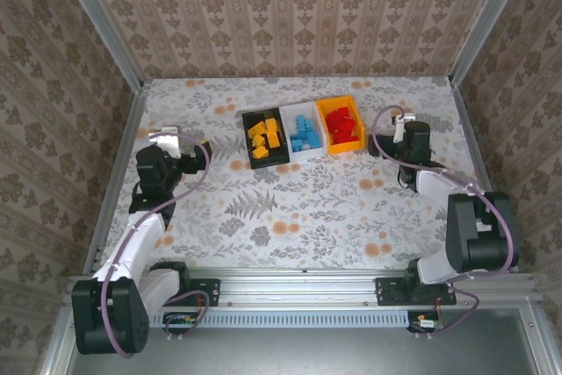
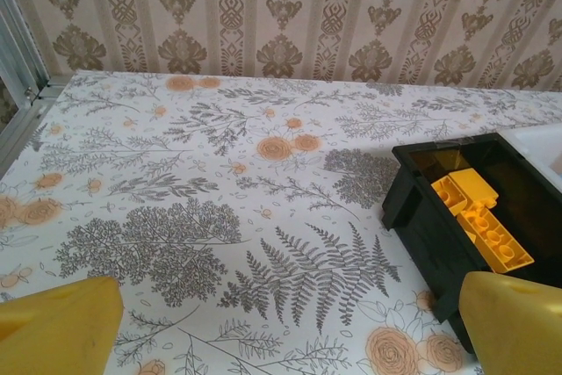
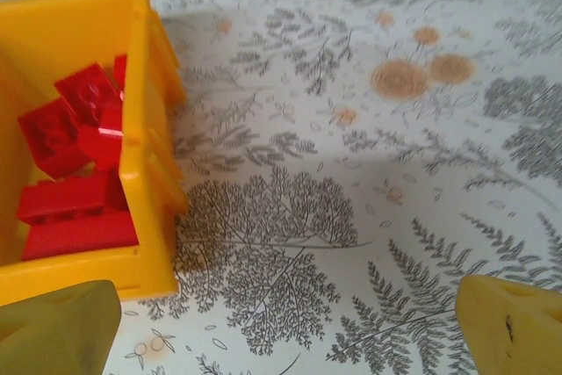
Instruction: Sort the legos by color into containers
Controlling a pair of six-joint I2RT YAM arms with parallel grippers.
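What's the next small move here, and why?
Probably draw the right gripper back from the orange tray: yellow bricks lie in the black tray, blue bricks in the white tray, red bricks in the orange one; it and the left gripper stand open, empty.

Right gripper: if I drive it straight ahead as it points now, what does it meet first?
Between the right gripper's fingers only bare table lies ahead, as far as visible. Its tray-side finger may clip the orange-yellow tray's corner; depth unclear.

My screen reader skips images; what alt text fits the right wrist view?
Red bricks lie in an orange-yellow tray at left on a floral-patterned table; the right gripper hovers beside it, jaws open and empty.
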